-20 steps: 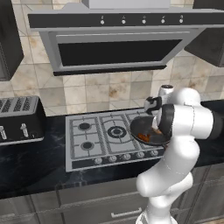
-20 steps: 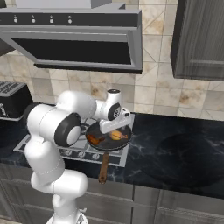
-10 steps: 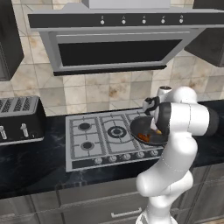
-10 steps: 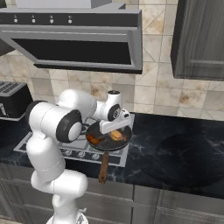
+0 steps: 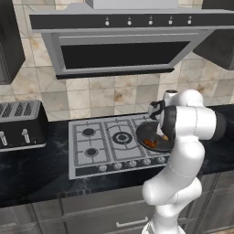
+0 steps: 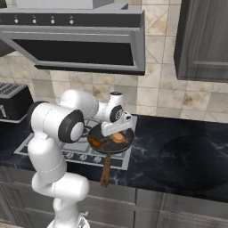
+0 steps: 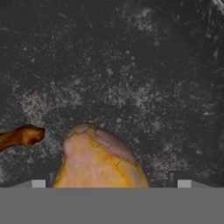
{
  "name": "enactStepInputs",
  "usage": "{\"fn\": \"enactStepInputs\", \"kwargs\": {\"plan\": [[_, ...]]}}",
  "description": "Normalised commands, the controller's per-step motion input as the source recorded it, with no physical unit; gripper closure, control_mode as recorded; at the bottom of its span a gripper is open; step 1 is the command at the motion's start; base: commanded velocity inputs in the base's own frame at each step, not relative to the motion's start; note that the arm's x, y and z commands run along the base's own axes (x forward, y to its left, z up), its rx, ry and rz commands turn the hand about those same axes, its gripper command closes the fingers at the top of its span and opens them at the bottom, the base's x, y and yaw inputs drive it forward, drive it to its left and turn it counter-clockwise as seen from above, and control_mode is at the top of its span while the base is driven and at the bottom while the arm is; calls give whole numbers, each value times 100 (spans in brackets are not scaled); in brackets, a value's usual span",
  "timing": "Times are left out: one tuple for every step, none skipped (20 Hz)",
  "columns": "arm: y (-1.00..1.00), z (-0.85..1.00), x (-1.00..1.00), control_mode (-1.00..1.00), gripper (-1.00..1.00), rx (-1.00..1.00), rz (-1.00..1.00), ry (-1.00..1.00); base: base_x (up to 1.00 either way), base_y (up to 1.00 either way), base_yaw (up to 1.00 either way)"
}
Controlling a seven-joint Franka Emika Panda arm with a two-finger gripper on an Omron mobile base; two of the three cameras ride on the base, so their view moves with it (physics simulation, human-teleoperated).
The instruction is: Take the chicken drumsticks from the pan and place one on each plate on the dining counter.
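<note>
The dark pan [image 6: 124,143] sits on the front right burner of the stove, its brown handle [image 6: 106,169] pointing over the counter's front edge. In it lie a golden-orange chicken drumstick [image 6: 118,138] and a darker reddish-brown one [image 6: 96,142]. My gripper [image 6: 116,132] hangs low over the pan, open. In the hand view the golden drumstick [image 7: 98,159] lies between the two fingertips [image 7: 178,178], with the gripper [image 7: 111,179] straddling it, and the darker drumstick [image 7: 22,136] lies at the left. My arm hides much of the pan [image 5: 148,139] in the left base view. The plates and dining counter are out of view.
A steel gas stove [image 5: 98,148] is set into the black wall counter [image 6: 187,156]. A black toaster [image 5: 20,125] stands at the left. A range hood [image 5: 123,41] hangs above, and a dark wall cabinet [image 6: 205,40] is at the upper right.
My hand has sunk slightly toward the pan and the arm has shifted a little. The jaws have stayed open, and the golden drumstick has rolled a little in place; the darker one has not moved.
</note>
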Motion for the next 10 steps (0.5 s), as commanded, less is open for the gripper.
{"fn": "enactStepInputs", "kwargs": {"plan": [[-10,-17,-15,-100,-100,0,0,7,0,0,0],[-11,-15,-16,-100,-100,0,0,7,0,0,0],[-8,-17,-15,-100,-100,0,0,9,0,0,0],[-14,-10,-17,-100,-100,0,0,6,0,0,0],[-12,-11,-17,-100,-100,0,0,6,0,0,0],[-11,-11,-15,-100,-100,0,0,10,0,0,0],[-9,-11,-12,-100,-100,0,0,11,0,0,0],[-6,-13,-12,-100,-100,0,0,12,0,0,0],[-4,-14,-7,-100,-100,0,0,13,0,0,0],[0,-17,-4,-100,-100,0,0,11,0,0,0]]}}
